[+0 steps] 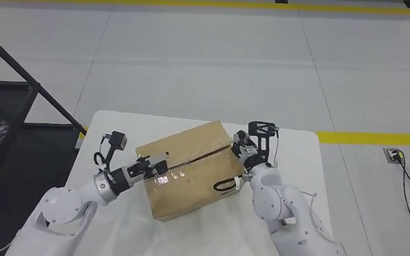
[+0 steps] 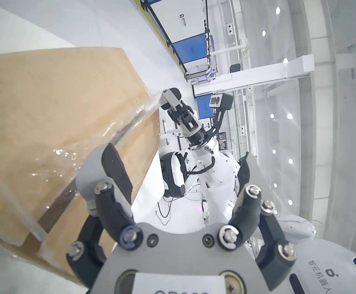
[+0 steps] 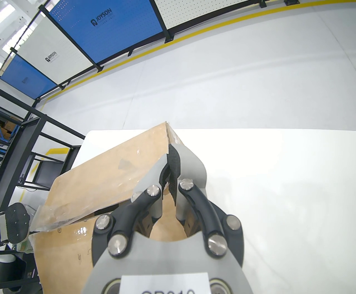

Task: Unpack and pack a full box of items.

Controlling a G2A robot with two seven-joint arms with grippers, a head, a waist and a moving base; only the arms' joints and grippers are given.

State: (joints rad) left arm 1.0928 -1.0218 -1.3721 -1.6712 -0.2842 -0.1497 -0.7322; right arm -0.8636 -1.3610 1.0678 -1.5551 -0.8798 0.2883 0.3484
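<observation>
The box (image 1: 188, 171) is sitting on the table (image 1: 296, 144), the right gripper (image 3: 172, 158) is pinching the clear tape (image 2: 133, 117) at 1 end, probably to peel it off, and the left gripper (image 2: 178, 156) is hanging wide open by the other end.

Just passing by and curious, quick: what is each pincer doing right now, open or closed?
Left pincer: open, holding nothing, beside the cardboard box.
Right pincer: closed, apparently pinching the clear tape at the box's edge.
</observation>
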